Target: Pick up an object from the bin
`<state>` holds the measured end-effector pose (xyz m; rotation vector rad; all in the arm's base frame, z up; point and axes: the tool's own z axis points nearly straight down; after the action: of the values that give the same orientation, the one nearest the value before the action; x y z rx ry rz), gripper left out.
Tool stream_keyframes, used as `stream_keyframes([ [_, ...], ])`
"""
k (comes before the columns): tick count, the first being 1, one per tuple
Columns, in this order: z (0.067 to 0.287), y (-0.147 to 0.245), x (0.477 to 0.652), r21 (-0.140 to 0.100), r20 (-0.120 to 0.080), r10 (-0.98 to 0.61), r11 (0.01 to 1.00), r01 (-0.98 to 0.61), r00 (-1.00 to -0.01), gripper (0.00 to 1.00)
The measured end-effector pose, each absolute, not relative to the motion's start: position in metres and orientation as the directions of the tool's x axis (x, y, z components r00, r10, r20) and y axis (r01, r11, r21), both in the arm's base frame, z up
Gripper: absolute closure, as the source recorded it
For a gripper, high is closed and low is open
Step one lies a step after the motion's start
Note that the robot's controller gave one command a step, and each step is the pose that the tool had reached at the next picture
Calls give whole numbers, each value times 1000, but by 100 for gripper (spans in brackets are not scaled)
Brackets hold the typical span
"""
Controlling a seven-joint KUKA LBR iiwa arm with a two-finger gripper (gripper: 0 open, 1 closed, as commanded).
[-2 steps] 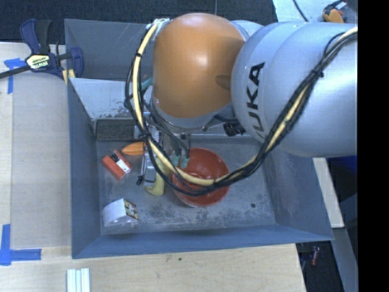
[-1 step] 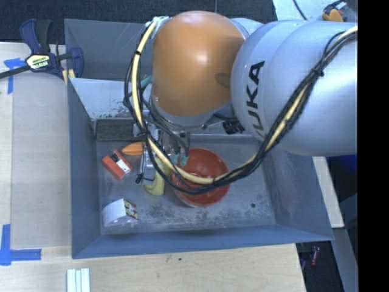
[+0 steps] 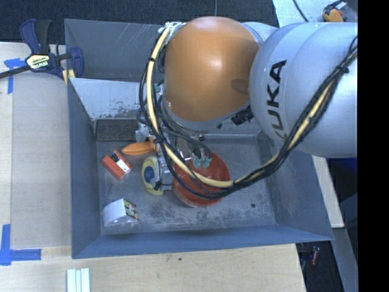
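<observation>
Well, nearest to where I stand, close to the front wall of the bin (image 3: 82,181), a white roll (image 3: 117,212) lies by itself in the front left corner of the floor, with a bit of patterned print on its right end.

Further in, about the middle of the floor, a yellow round piece (image 3: 148,174) with a bluish centre lies just to the left of a red dish (image 3: 217,168). The two look to be touching or very nearly so. The gripper (image 3: 161,176) is down at the right edge of that yellow piece, between it and the dish, low against the floor. Whether it is spread or pressed together I cannot tell, as the wrist and its wiring hide the tips, and I cannot make out anything pinched in it. Yellow and black cables (image 3: 209,181) loop down from the wrist across the red dish.

Left of the yellow piece, a little apart, lies an orange-red block (image 3: 115,165) with a pale end. Behind these, nearer the back wall, an orange carrot-shaped piece (image 3: 138,148) lies pointing left.

Above it all hangs the orange cover (image 3: 209,66) on the wrist, and the grey arm (image 3: 304,84) comes in from the right.
</observation>
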<state>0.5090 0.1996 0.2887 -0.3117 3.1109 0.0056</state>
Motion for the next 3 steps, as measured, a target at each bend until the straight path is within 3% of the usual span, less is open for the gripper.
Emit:
stream_keyframes([
  [1,233,227,545,1,-4,11,1000,11,-1000,0],
  [2,241,234,566,4,-21,-170,985,-170,-985,0],
  [3,196,237,576,3,-7,7,1000,7,-1000,0],
])
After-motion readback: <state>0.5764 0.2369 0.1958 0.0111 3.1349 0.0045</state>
